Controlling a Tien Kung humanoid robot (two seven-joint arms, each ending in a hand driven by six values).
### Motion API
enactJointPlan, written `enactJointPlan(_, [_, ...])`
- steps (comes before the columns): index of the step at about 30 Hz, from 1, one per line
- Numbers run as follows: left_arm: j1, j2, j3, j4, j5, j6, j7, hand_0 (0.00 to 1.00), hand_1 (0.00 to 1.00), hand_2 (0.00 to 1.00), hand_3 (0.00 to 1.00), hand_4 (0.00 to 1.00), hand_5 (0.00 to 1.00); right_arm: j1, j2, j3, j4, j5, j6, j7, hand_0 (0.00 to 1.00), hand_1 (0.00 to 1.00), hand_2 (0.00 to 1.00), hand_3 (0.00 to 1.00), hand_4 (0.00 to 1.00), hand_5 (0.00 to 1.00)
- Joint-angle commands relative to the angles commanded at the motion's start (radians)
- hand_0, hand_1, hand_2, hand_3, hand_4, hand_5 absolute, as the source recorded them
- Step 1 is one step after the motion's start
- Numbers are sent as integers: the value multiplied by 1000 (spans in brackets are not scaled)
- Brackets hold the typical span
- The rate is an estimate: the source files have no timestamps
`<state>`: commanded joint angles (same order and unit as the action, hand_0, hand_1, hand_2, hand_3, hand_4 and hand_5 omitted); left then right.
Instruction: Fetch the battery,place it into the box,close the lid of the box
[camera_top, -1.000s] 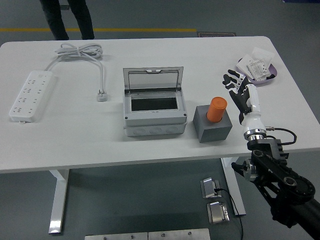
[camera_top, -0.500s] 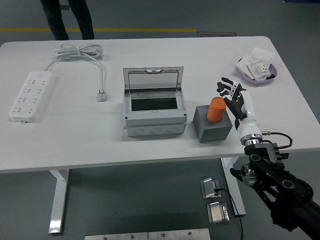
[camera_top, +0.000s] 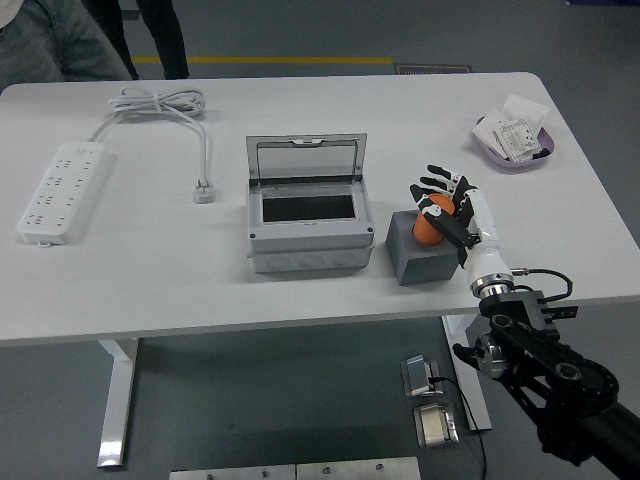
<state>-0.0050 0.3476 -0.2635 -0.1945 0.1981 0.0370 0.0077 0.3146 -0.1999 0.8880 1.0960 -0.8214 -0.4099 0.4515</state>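
- Right hand (camera_top: 448, 203) reaches in from the lower right, its fingers (camera_top: 430, 185) spread and curving around the top of the orange battery (camera_top: 432, 218); I cannot tell whether they have clamped on it.
- Standing upright in a grey block (camera_top: 421, 249), the battery presents its upper half to a grip from the side.
- Just left of the block, the grey box (camera_top: 308, 220) sits with its lid (camera_top: 306, 158) tipped back, so the cavity is ready to receive the battery.
- Farther out, a power strip (camera_top: 62, 190) and a purple tray (camera_top: 512, 145) play no part.

power strip (camera_top: 62, 190) with coiled cable (camera_top: 160, 101), purple dish (camera_top: 515, 152) of packets
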Motion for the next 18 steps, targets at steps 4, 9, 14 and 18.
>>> enactJointPlan(4, [0, 1, 4, 0, -3, 1, 0, 612, 691, 622, 647, 700, 152, 2, -1, -8, -2, -7, 0, -10, 757, 688, 699, 766, 796, 307])
enactJointPlan(9, [-4, 1, 7, 0, -4, 2, 0, 612, 691, 622, 647, 700, 152, 4, -2, -14, -2, -17, -2, -23, 757, 688, 699, 766, 796, 307])
enactJointPlan(14, [-6, 1, 9, 0, -4, 3, -1, 610, 691, 622, 647, 699, 149, 6, -3, -17, -2, -30, -3, -34, 749, 687, 701, 766, 792, 313])
enactJointPlan(18, [-7, 2, 11, 0, -4, 3, -2, 611, 691, 622, 647, 698, 148, 6, -5, -22, -3, -35, -5, -36, 754, 699, 702, 768, 794, 319])
